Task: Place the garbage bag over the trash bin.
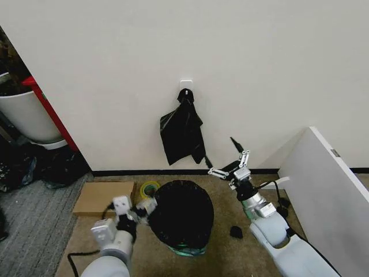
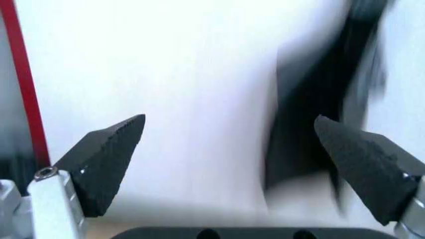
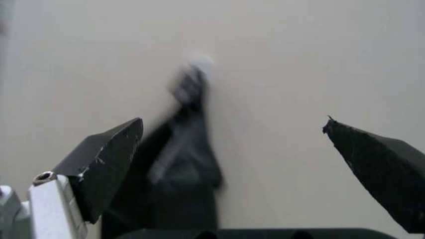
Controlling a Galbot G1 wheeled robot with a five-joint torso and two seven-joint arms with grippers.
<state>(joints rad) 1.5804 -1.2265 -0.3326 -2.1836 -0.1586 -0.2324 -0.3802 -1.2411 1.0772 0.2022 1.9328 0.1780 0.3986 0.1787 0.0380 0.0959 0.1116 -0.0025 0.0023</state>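
The garbage bag is glossy black and drapes over the mouth and sides of the trash bin, of which just the pale green base peeks out below. My left gripper is open right beside the bag's left edge, and in its wrist view nothing lies between the fingers. My right gripper is open and raised above and to the right of the bin, also empty in its wrist view.
A bundle of black bags hangs from a wall hook behind the bin. A cardboard sheet and a tape roll lie to the left. A white tub stands far left, a white panel to the right, and a small black scrap on the floor.
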